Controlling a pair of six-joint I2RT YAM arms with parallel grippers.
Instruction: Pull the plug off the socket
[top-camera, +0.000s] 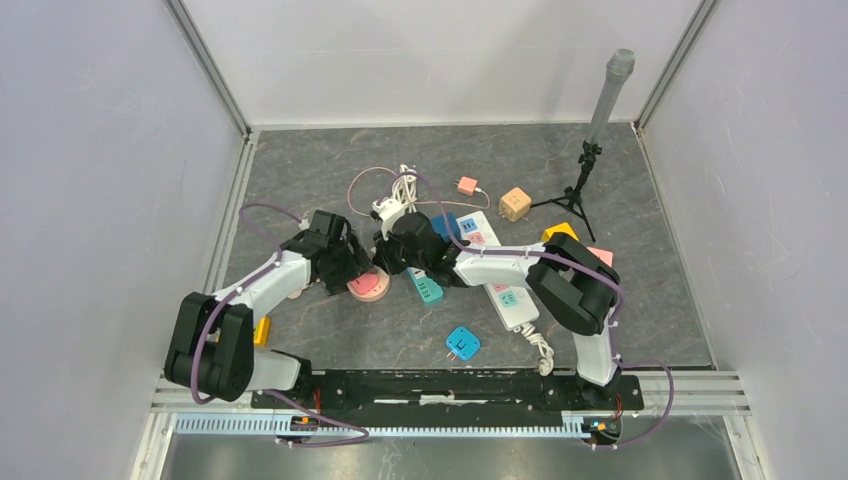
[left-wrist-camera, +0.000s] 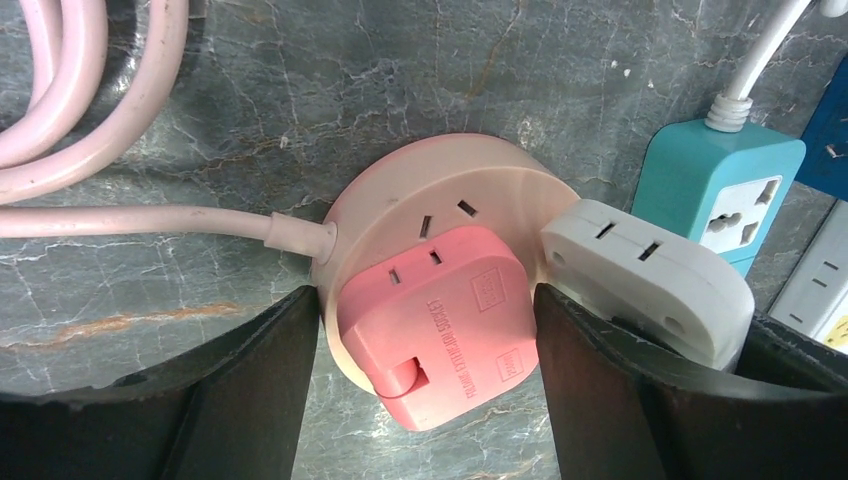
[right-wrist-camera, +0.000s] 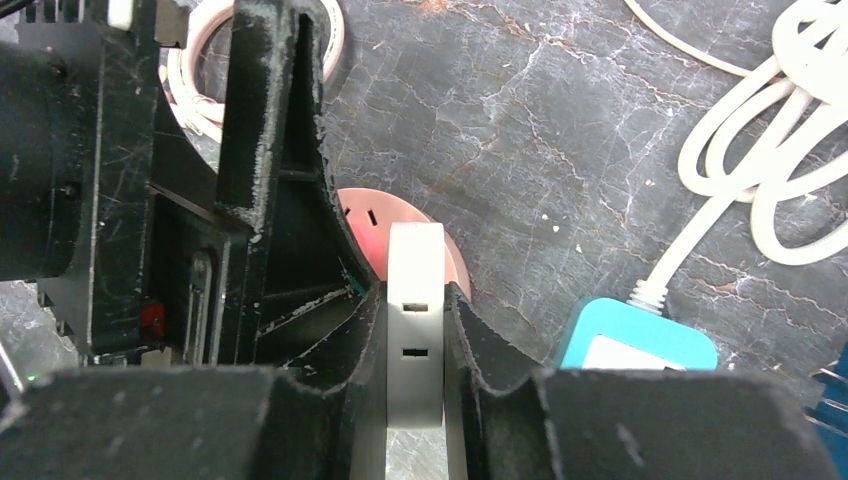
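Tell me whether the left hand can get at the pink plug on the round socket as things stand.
Probably yes. The left hand has its fingers either side of the pink plug, nothing else between. The white plug, gripped by the right hand, crowds one finger from outside only.

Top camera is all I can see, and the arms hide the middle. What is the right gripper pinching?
Observer: The right gripper is shut on a flat white plug, one finger on each face.
Operator: Is the plug in something?
Observer: It sits at the edge of a round socket. I cannot tell whether its pins are in.
Operator: What about the left gripper?
Observer: The left gripper has a finger on each side of a pink plug on that socket, right beside the white one. I cannot tell if it squeezes.
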